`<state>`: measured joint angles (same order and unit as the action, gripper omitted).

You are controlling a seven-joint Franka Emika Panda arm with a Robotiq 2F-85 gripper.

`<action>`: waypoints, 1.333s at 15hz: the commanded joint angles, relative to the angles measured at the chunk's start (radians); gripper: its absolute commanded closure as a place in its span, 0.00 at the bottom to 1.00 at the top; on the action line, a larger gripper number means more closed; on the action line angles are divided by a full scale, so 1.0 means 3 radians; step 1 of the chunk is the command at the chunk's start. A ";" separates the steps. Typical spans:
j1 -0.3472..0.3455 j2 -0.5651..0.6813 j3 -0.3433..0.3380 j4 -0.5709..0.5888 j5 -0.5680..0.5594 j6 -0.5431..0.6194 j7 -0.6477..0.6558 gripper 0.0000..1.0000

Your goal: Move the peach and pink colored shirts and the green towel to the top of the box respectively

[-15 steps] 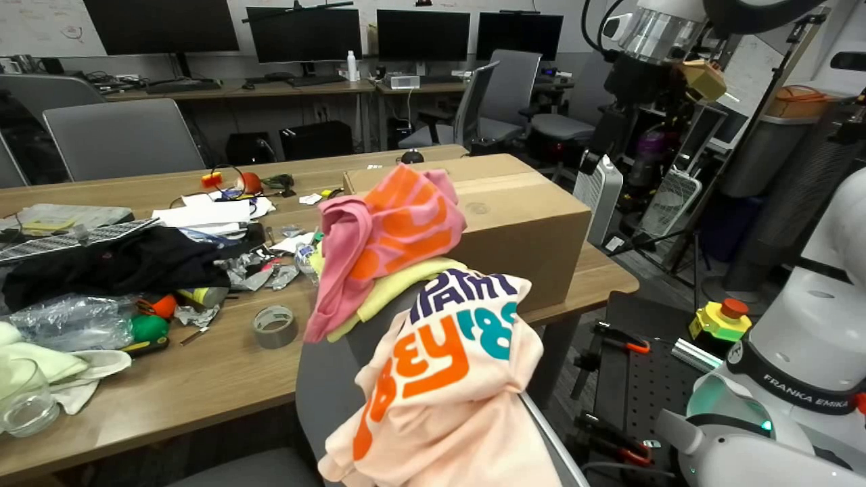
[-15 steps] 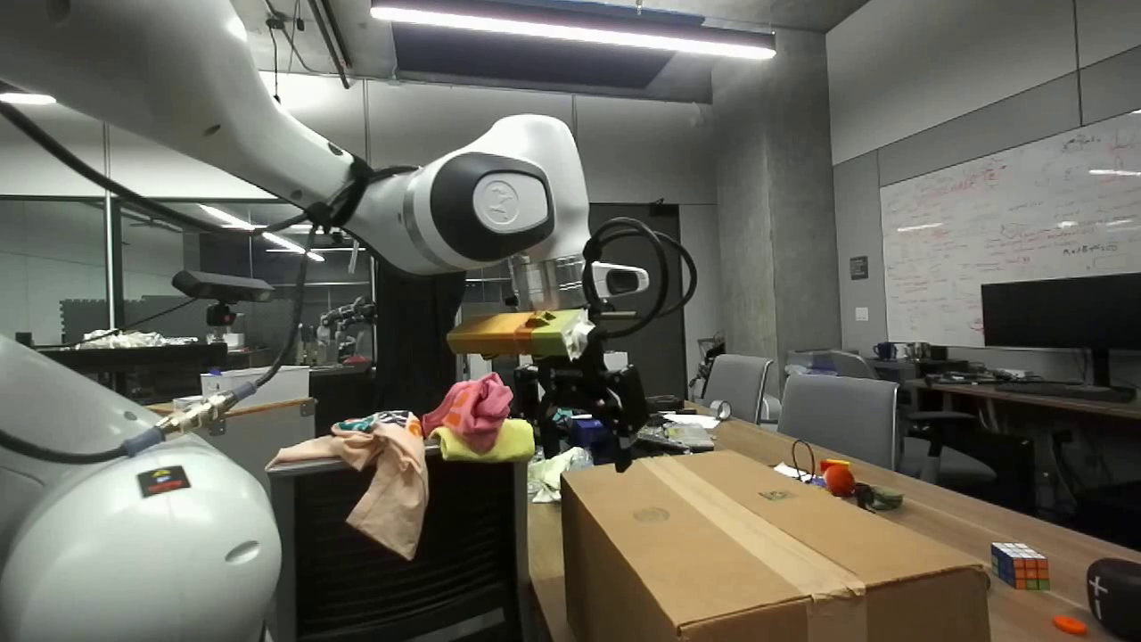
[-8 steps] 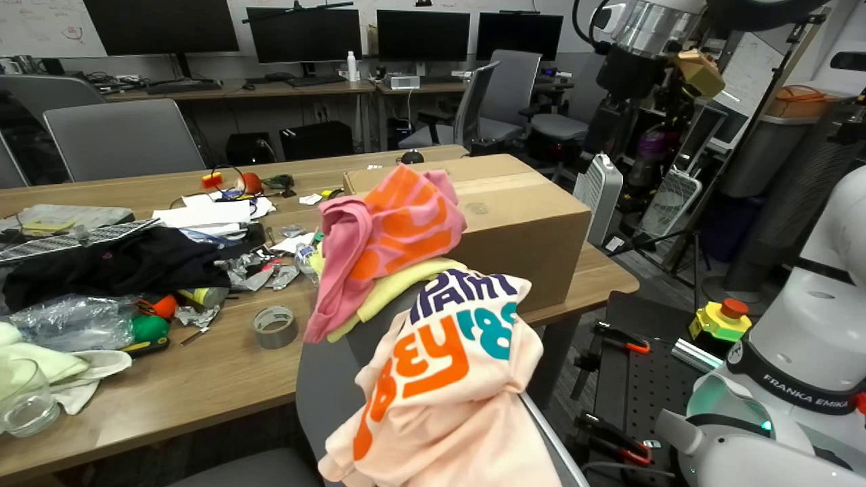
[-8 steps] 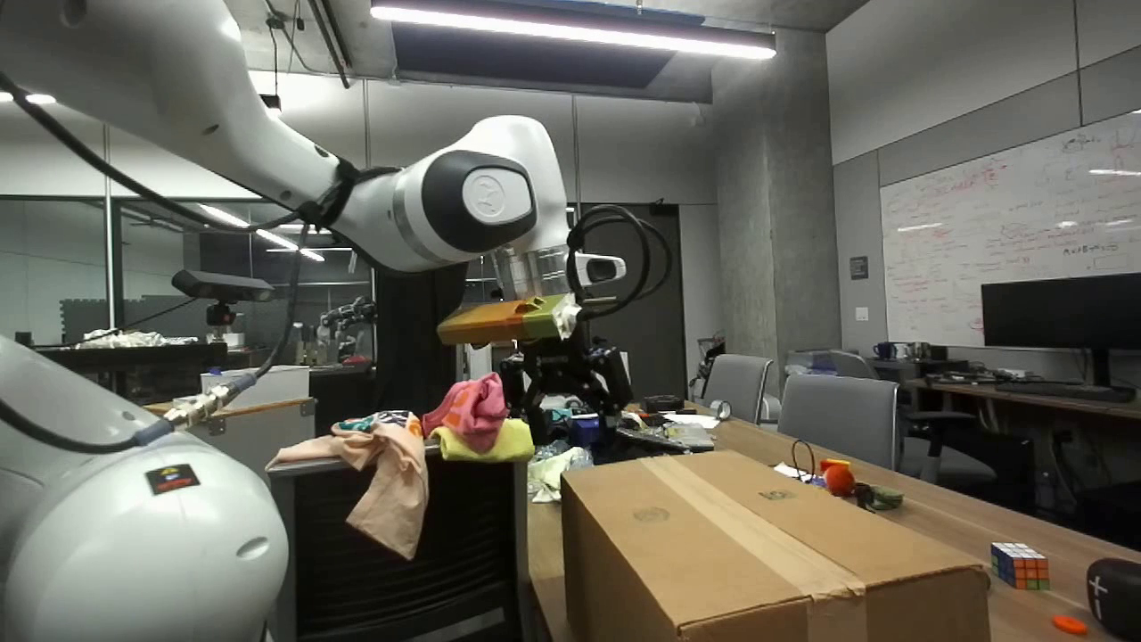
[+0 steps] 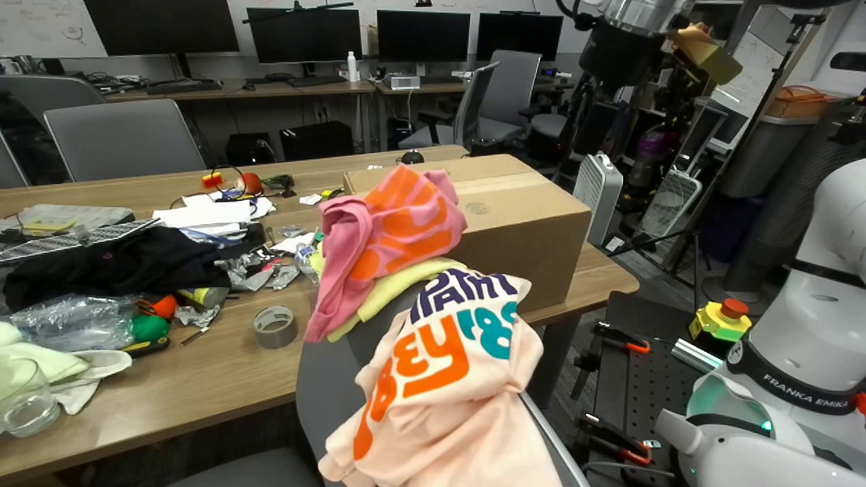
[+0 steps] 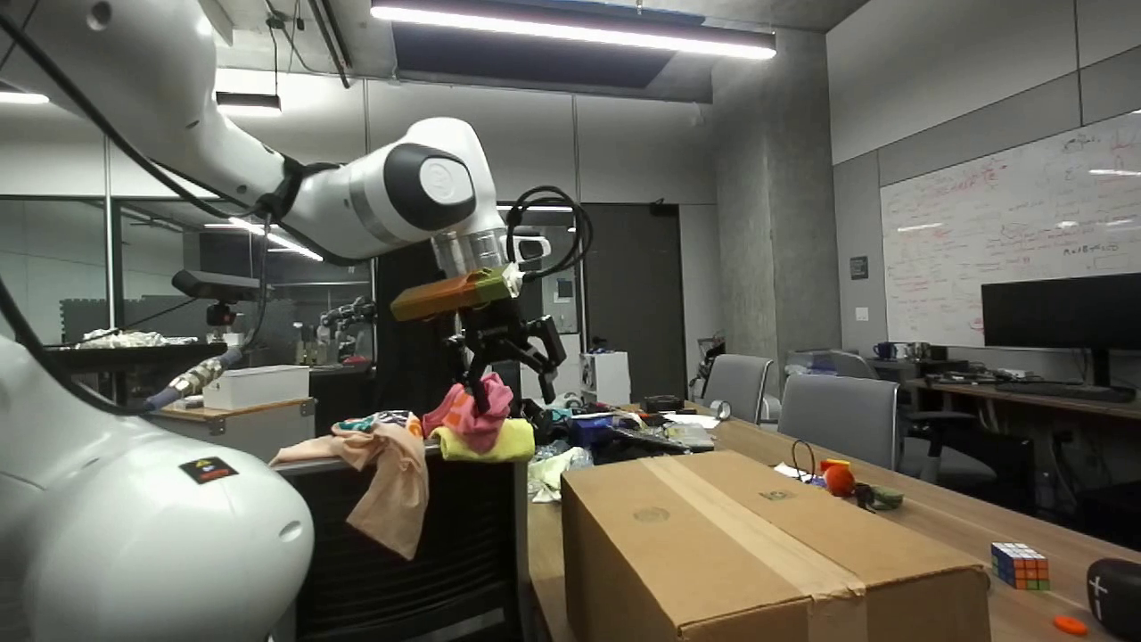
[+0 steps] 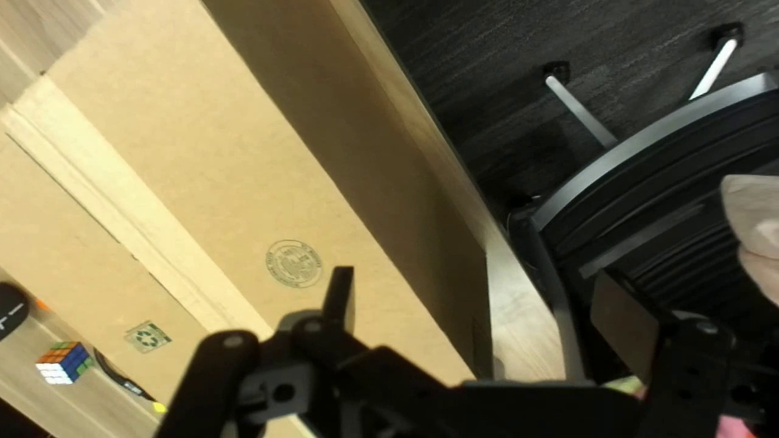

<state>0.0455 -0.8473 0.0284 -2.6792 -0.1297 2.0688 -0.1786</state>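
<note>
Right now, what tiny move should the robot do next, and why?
Probably shift the open gripper sideways toward the pink shirt on the chair back, before lowering it. It holds nothing, and the wrist view shows the box plainly while the pink shirt barely peeks in at the bottom. That shirt lies on the yellowish towel, so likely comes off first.

Peach shirt [image 5: 463, 423]: lettered, draped lower than the claw [image 6: 515, 399].
Green towel [image 6: 504, 441]: yellowish, partly covered, lower than the claw.
Pink shirt [image 5: 392, 230]: orange-patterned, bunched on the green towel, clear of the claw.
Box [image 6: 704, 544]: closed, taped, lower than the claw.
</note>
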 commanded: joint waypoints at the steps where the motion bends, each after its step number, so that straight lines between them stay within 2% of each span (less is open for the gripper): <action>1: 0.0299 0.0047 0.0155 0.0207 0.0250 -0.0266 0.0150 0.00; 5: 0.0571 0.0103 0.0355 0.0358 0.0546 -0.0465 0.0302 0.00; 10: 0.0778 0.0236 0.0600 0.0445 0.0687 -0.0388 0.0417 0.00; 20: 0.0933 0.0717 0.1046 0.0588 0.0731 -0.0132 0.0867 0.00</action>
<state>0.3093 -0.6947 0.3149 -2.5509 0.0653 2.0038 0.0255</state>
